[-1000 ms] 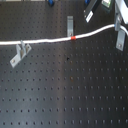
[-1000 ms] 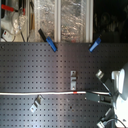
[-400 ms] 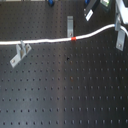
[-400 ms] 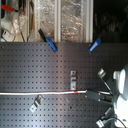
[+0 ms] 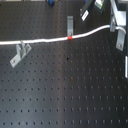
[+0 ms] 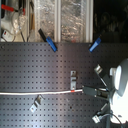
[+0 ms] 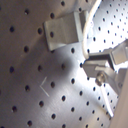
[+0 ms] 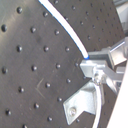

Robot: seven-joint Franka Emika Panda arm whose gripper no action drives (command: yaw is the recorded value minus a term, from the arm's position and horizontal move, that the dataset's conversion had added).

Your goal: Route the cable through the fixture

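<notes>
While the cable (image 5: 50, 39) lies across the pegboard (image 5: 65, 90), its red band (image 5: 71, 36) just beside the middle bracket (image 5: 70, 23), the gripper (image 6: 96, 91) has its jaws clamped partway along the cable. Routing looks unfinished: the cable seems to sit beside that bracket, not in it.

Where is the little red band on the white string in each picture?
First exterior view: red band on the cable, just below a metal bracket.
Second exterior view: red band, under the same bracket.
First wrist view: not in it.
Second wrist view: not in it.
Shared landmark: that bracket.
</notes>
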